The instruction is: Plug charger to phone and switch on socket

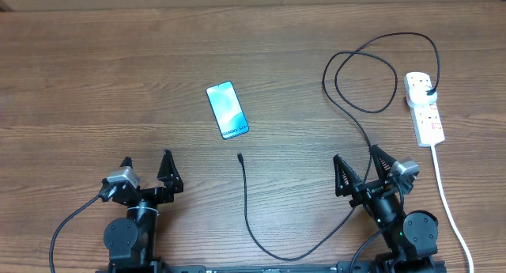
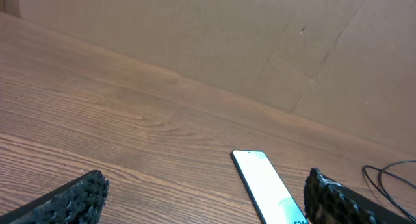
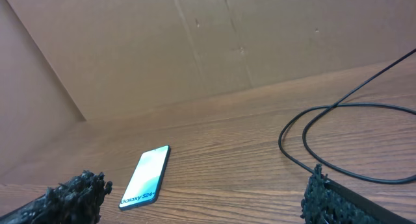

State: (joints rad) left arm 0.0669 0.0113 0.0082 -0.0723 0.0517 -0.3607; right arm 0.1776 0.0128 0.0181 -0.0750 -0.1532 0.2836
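The phone lies face up, screen lit light blue, in the middle of the table; it also shows in the left wrist view and the right wrist view. The charger's black cable runs from its small connector tip below the phone, loops at the front edge, passes my right arm and coils up to its black plug in the white socket strip at the far right. My left gripper and right gripper are both open and empty, near the front edge.
The socket's thick white cord runs down the right side past my right arm. A brown cardboard wall stands behind the wooden table.
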